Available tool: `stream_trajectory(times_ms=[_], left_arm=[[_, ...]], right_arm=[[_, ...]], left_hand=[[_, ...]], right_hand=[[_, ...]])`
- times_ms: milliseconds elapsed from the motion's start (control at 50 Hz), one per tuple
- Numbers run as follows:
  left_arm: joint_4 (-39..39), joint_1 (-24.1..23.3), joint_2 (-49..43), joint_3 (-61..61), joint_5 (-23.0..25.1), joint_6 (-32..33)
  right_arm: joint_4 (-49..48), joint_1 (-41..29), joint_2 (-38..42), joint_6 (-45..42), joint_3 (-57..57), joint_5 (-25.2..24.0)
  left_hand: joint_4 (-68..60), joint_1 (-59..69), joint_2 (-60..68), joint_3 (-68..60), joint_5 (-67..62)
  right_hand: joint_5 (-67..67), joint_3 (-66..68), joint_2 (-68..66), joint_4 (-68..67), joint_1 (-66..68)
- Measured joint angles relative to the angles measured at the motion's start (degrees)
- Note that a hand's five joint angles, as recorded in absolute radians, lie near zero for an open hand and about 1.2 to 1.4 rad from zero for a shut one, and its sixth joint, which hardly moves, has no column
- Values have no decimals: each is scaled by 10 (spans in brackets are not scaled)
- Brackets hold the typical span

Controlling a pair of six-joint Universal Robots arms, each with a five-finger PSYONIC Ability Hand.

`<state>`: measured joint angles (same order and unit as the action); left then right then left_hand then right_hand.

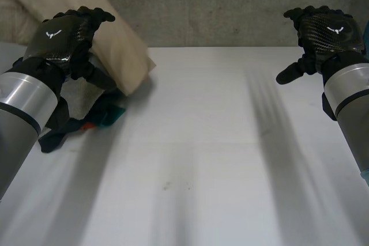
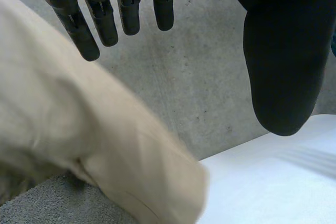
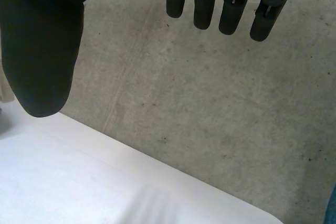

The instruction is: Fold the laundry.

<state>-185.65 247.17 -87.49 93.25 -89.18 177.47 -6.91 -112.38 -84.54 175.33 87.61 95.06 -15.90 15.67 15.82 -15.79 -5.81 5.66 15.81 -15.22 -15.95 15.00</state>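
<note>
A beige cloth (image 1: 124, 56) hangs stretched down at the table's far left, reaching over the far edge. Under its near side lies a dark garment with teal and red bits (image 1: 95, 120). My left hand (image 1: 64, 37) hovers above this pile, fingers straight and open, holding nothing; in the left wrist view its fingers (image 2: 100, 17) hang above the beige cloth (image 2: 79, 140). My right hand (image 1: 323, 33) is raised at the far right, open and empty, thumb pointing inward. In the right wrist view its fingers (image 3: 231, 3) are straight above the floor beyond the table's far edge.
The white table (image 1: 202, 159) stretches bare across the middle and right. Beyond its far edge is grey concrete floor (image 1: 230, 4). A teal object (image 3: 332, 205) peeks in at the floor's edge in the right wrist view.
</note>
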Motion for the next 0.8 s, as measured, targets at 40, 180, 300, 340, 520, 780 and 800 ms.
stream_trajectory(times_ms=[40, 180, 300, 340, 520, 780, 800], left_arm=[[0, 0, 0, 0, 0, 0], [-2, 0, 3, 4, 0, 0], [-2, 0, 4, 5, 0, 1], [-3, 0, 5, 5, 0, 1], [-6, 0, 5, 5, 0, 1], [-12, 1, 0, 0, 1, 5], [-14, 2, -2, -2, 2, 8]], right_arm=[[1, 0, 0, 0, 0, -1], [4, -1, 0, 0, 0, -3], [4, 0, 0, 0, 1, -4], [4, 0, 0, 0, 1, -4], [4, 0, 0, -1, 1, -4], [4, 0, 0, -3, 2, -4], [4, 0, 0, -4, 2, -4]], left_hand=[[25, -23, -24, 22, 24], [37, -31, -33, 31, 30], [37, -31, -33, 31, 30], [37, -31, -33, 31, 30], [37, -31, -33, 31, 30], [37, -31, -33, 31, 30], [37, -31, -33, 31, 30]], right_hand=[[-27, -29, 24, 28, -14], [-30, -38, 31, 39, -15], [-30, -38, 31, 39, -15], [-30, -38, 31, 39, -15], [-30, -38, 31, 39, -15], [-30, -38, 31, 39, -15], [-30, -38, 31, 39, -15]])
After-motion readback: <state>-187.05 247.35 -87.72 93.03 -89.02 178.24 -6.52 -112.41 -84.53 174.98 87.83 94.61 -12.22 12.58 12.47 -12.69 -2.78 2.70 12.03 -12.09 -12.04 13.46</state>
